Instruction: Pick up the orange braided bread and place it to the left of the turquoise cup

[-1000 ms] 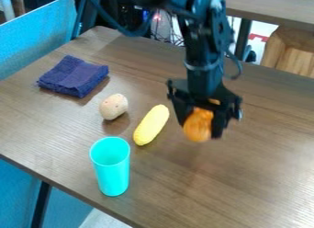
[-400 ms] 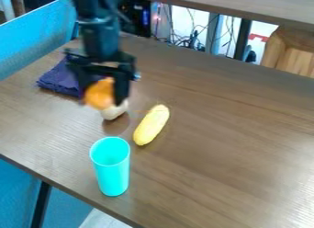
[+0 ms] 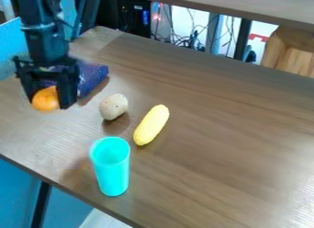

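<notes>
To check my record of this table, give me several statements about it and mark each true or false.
1. The gripper holds the orange ball. True.
2. The cup lies on its side. False: the cup stands upright, open end up.
3. The gripper hides part of the purple cloth from the camera. True.
4. The corn lies on the cloth. False: the corn lies on the table.
5. In the view, the potato is to the left of the corn. True.
6. The potato is in the cup. False: the potato is on the table.
</notes>
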Motion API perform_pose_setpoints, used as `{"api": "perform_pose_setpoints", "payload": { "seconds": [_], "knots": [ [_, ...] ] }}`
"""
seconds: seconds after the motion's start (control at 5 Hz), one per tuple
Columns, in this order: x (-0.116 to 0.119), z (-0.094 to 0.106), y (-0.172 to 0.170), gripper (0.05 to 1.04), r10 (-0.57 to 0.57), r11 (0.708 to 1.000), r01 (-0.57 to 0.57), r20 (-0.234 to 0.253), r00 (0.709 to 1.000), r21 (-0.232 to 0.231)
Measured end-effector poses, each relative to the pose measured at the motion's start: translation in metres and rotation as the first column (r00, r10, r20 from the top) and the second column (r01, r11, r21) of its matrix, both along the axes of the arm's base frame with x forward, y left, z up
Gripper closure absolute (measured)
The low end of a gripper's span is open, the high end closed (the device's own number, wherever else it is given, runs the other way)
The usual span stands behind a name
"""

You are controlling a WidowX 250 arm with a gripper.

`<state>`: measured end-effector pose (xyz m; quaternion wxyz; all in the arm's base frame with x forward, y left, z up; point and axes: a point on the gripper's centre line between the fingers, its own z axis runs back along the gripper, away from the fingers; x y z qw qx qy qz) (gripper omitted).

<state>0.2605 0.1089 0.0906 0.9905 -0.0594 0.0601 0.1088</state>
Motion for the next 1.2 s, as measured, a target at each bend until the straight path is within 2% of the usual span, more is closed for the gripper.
{"api": "perform_pose_setpoints", "payload": {
  "seconds": [0.2,0.4,0.8,1.0,1.2],
  "knots": [
    [-0.008,-0.036,0.0,0.26,-0.09,0.996,0.09,-0.05,0.995,-0.016],
    [-0.007,-0.068,-0.013,0.26,-0.179,0.984,0.174,-0.153,0.972,-0.045],
    [0.003,-0.073,-0.038,0.262,-0.245,0.969,0.247,-0.198,0.949,-0.019],
    [0.001,-0.074,-0.04,0.262,-0.229,0.973,0.231,-0.211,0.95,-0.016],
    [-0.013,-0.073,-0.043,0.2,-0.205,0.978,0.206,-0.231,0.951,-0.02]
  ]
}}
